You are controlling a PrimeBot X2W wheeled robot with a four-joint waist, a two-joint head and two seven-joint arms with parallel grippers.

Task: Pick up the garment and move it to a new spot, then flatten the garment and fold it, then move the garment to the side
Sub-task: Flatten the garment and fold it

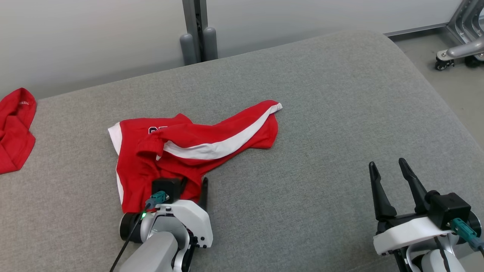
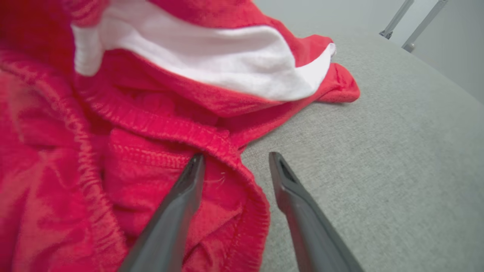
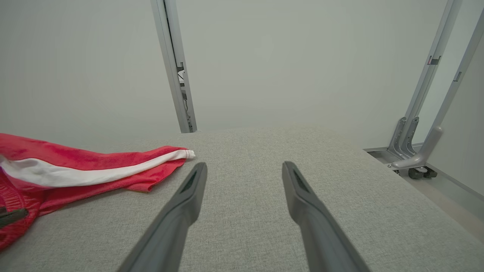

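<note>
Left forearm stretching forward from lower left, left wrist tilting down. Left jaws standing apart, left fingers pointing ahead and down, tips sitting low. Right wrist resting at lower right, well apart from left arm. Right jaws gaping wide, right fingers pointing up and forward, holding nothing.

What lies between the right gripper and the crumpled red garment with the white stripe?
Bare grey woven tabletop cloth; in the head view nothing sits between the right gripper and the red white-striped garment. The right wrist view agrees.
</note>
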